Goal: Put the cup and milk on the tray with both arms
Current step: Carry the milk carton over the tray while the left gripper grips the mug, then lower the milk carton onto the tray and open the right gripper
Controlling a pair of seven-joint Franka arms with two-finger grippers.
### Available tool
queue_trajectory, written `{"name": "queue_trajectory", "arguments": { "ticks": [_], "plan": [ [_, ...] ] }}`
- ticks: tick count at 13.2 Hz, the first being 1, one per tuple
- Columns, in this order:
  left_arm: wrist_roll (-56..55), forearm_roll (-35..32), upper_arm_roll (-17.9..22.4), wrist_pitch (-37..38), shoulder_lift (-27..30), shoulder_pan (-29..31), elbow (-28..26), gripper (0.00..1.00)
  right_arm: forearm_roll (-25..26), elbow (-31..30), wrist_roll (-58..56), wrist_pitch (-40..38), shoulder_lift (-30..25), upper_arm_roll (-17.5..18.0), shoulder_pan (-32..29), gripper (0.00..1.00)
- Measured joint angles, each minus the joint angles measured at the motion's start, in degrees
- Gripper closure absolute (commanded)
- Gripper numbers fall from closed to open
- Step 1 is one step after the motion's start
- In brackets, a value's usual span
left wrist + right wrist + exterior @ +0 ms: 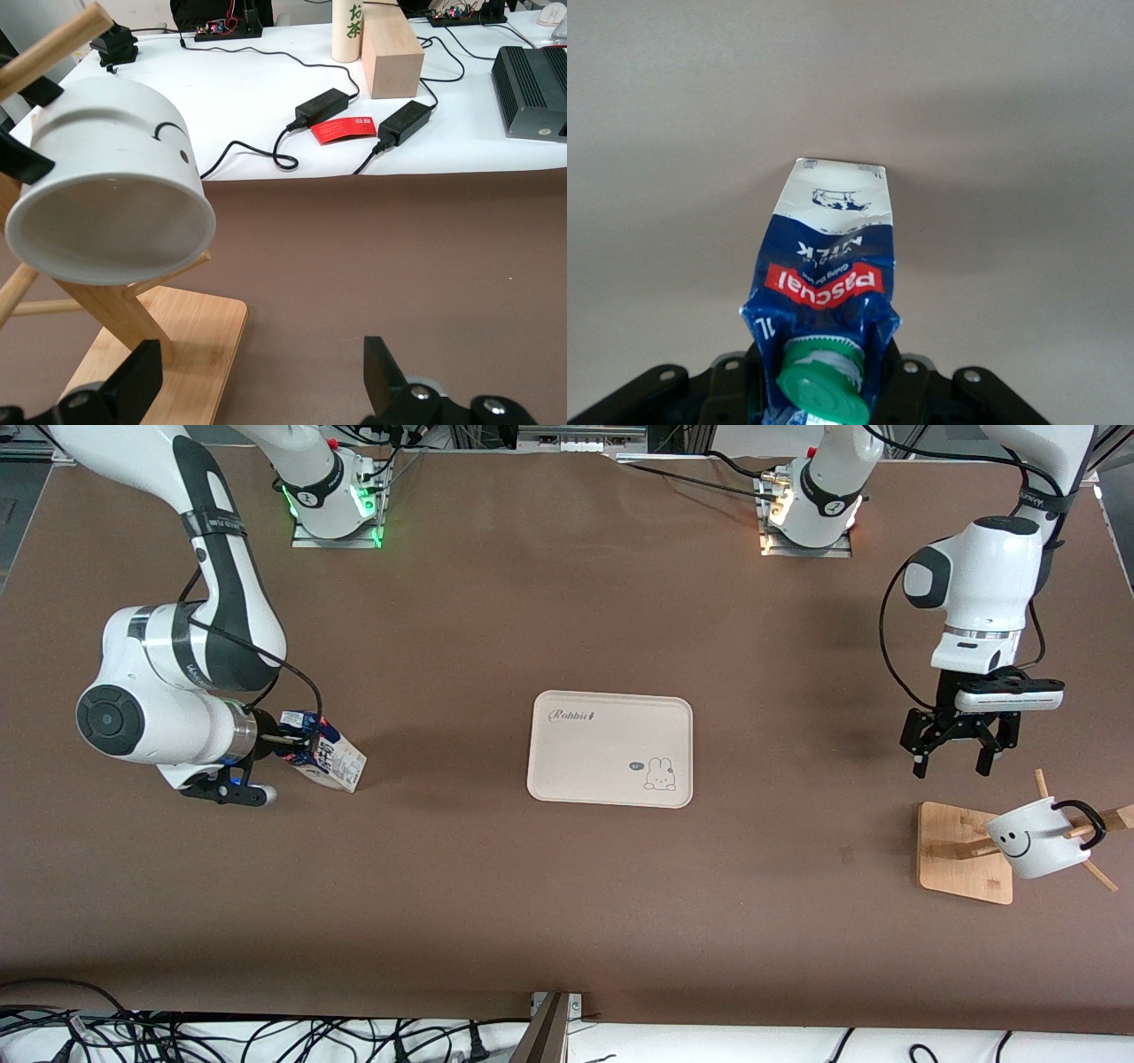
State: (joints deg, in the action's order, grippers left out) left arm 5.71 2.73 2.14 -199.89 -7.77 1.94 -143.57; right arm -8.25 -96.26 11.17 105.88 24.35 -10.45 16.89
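My right gripper (285, 741) is shut on the gabled top of the milk (330, 756), a blue and white carton held tilted at the right arm's end of the table. In the right wrist view the milk (829, 257) points away from the gripper (824, 400), green cap (822, 382) toward the camera. The cup (1038, 836), white with a black smiley, hangs on a peg of a wooden rack. My left gripper (951, 760) is open and empty above the table beside the rack. In the left wrist view the cup (106, 190) shows its open mouth, off to one side of the gripper (261, 381). The cream tray (567, 766) lies mid-table, empty.
The rack has a square wooden base (950, 841) and slanted pegs (1099, 875), at the left arm's end of the table. Cables (221, 1036) lie past the table's edge nearest the front camera. The left wrist view shows a white bench with power adapters (321, 104) and a wooden block (392, 53).
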Motion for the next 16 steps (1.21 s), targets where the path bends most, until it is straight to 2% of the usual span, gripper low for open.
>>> {"name": "queue_trajectory", "arguments": {
  "ticks": [4,8,13,16],
  "plan": [
    [0.00,0.00,0.00,-0.24,-0.75,0.15,2.13,0.00,-0.62,4.13,2.66,-3.24,-0.39,0.35,3.40,0.57],
    [0.00,0.00,0.00,-0.24,-3.93,0.25,5.14,0.00,-6.84,9.39,14.35,-4.13,0.27,1.10,13.51,0.57],
    [0.00,0.00,0.03,-0.37,-7.07,0.32,8.89,0.00,-7.30,17.41,28.77,-0.85,6.84,1.41,25.31,0.57],
    [0.00,0.00,0.16,-0.36,-7.85,0.36,11.85,0.00,-7.30,18.59,32.64,4.38,10.09,1.44,29.42,0.57]
  ]
}}
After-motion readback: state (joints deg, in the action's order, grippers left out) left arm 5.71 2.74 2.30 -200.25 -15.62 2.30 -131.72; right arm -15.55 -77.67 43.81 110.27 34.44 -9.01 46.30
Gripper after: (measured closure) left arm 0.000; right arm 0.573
